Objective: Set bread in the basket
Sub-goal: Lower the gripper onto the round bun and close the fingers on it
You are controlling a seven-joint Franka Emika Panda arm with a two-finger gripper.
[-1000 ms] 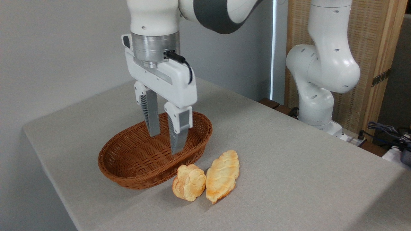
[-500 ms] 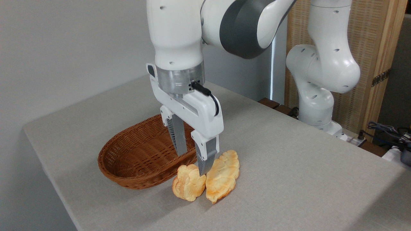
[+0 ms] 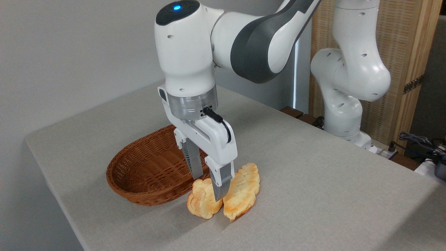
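grey-clothed table [image 3: 313,181] in a plain-walled room, basket [image 3: 146,174] at 9 o'clock of the end effector [image 3: 207,186], which hangs spread and empty astride the bread [image 3: 202,202], near finger in the seam beside the braided loaf [image 3: 244,191] at 3 o'clock.

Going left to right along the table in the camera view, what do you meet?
basket → bread, with the open claw lowered over it → braided loaf → the arm's base at the table's far right edge.
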